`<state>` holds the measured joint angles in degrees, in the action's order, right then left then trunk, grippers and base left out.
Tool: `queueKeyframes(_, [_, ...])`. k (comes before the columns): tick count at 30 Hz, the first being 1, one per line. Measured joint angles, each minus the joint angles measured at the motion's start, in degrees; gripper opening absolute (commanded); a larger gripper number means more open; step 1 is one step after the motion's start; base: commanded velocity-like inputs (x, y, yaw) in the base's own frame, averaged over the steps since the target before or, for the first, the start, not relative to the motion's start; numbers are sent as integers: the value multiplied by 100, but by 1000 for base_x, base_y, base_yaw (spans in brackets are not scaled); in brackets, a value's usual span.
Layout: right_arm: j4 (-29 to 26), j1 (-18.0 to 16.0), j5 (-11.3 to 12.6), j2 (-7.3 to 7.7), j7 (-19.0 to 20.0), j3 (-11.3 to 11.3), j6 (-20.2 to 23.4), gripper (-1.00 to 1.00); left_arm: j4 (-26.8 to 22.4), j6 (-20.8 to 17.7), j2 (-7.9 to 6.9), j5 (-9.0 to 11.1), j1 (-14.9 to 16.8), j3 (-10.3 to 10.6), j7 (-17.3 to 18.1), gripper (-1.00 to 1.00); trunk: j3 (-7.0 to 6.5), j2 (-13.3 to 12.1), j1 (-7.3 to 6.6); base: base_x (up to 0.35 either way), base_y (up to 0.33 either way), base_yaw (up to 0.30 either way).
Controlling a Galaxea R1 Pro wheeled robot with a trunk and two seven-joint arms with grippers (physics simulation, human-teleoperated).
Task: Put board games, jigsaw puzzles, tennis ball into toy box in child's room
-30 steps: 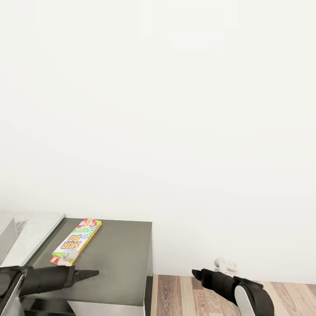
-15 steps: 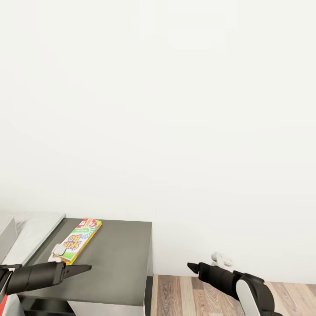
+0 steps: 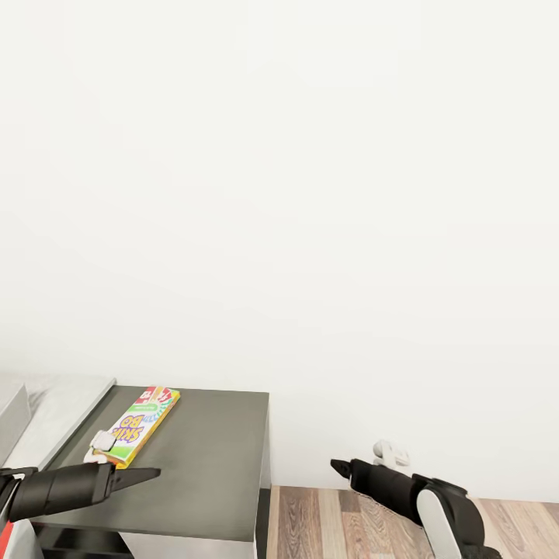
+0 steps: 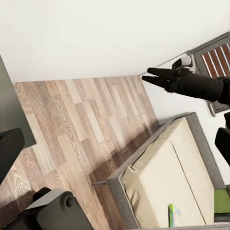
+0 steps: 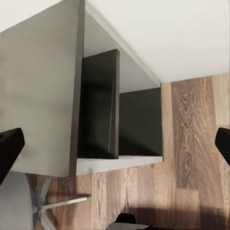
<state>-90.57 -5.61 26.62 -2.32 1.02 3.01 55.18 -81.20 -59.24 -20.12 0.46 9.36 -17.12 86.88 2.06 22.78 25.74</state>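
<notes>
A: We're going big to small. The wood floor [image 4: 72,120] and the bed [image 4: 182,177] are sitting well apart from the tabletop [image 3: 210,442], so we're flagging a long carry.

B: We're seeing one board game on the bed [image 4: 173,213], at the mattress edge. Any drive that way is risking a bump on the bed frame.

A: We're guessing the grey slab at the frame edge is the toy box [image 3: 9,415], but it's cut off and we can't be sure. We're noting a blind drop if the head isn't turning there.

B: The board game on the tabletop [image 3: 140,423] is lying flat, long side running toward the wall. It's thin, so we're expecting fingers to skate over it or shove it along rather than getting under it.

A: The left end effector [image 3: 151,471] is hovering just beside its near end. Its fingers [image 4: 9,151] are standing apart in the wrist view.

B: The right end effector [image 3: 335,466] is hanging over the floor off the tabletop's side, fingers [image 5: 9,148] apart too and holding nothing. We're worrying it clips that side panel on a turn.
</notes>
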Motion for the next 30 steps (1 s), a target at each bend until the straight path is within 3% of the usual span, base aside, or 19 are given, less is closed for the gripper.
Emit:
queueKeyframes(8, [1,-110,31,-4,293,66,-37,100,-29,-7,8,-3,92,16,104,100,0,0,0,0,0,111])
queueKeyframes(14, [0,-135,49,6,548,182,-12,100,-35,-9,16,-16,414,42,295,100,0,0,0,0,0,262])
queueKeyframes(30, [-8,-467,51,20,881,240,109,100,-59,-12,-21,-5,520,39,295,100,16,0,0,0,0,287])
